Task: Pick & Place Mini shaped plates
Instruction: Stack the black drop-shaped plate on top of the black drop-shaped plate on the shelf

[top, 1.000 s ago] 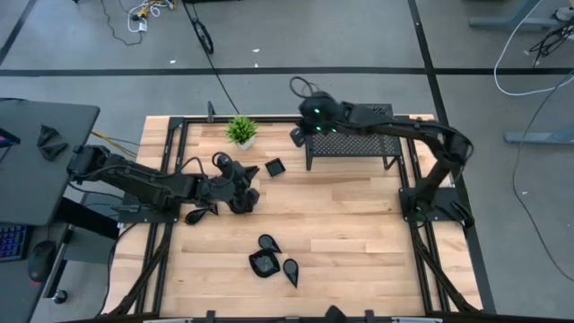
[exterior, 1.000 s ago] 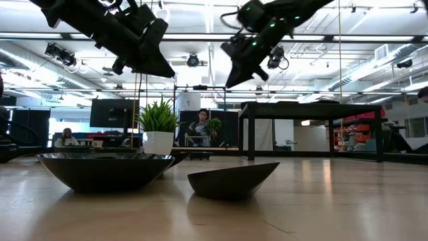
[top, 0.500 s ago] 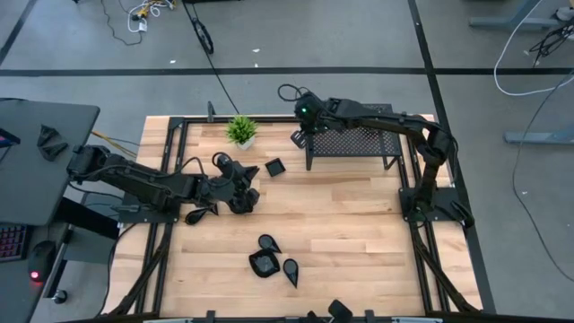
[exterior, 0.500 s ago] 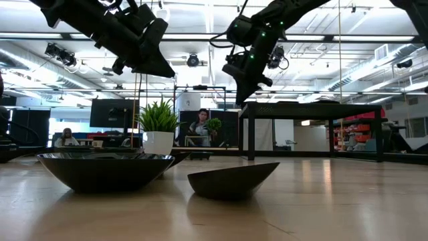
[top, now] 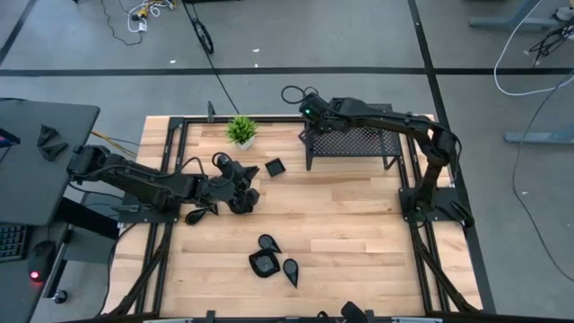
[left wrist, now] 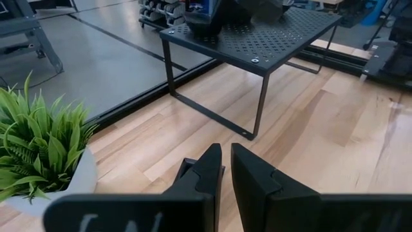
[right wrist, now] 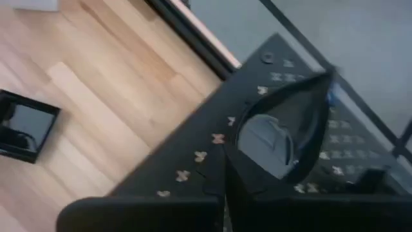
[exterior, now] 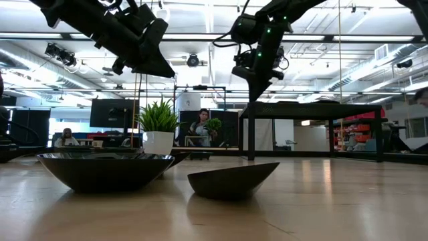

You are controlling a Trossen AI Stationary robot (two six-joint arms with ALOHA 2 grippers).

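Note:
My right gripper (top: 308, 133) is shut on nothing and points steeply down over the far left corner of the black perforated rack (top: 352, 144). My left gripper (top: 249, 190) hangs above the table's left middle with its fingers (left wrist: 212, 174) almost together; I see nothing between them. A square plate (top: 274, 167) lies flat between plant and rack. Two teardrop plates (top: 268, 242) (top: 291, 269) and a rounded one (top: 263, 263) sit at the near middle, and another (top: 199, 215) lies under the left arm. A glossy black teardrop mini plate lies on the rack beneath my right gripper, its rounded end (right wrist: 241, 171) near the fingers. The fingers come from above, slanting steeply down. The plate's hollow faces the wrist camera and its point (right wrist: 327, 80) is away from the fingers.
A small green potted plant (top: 241, 131) stands at the far edge, left of the rack. The rack stands on thin legs (exterior: 251, 134) with open room beneath. Bare wood lies between the rack and the near plates. People sit in the room beyond the table (exterior: 200, 127).
My right gripper has tipped from a shallow slant to pointing steeply down and has shifted slightly toward the rack. The gripper has gone from beside the rack's left edge to over its far left corner. The gripper stays shut.

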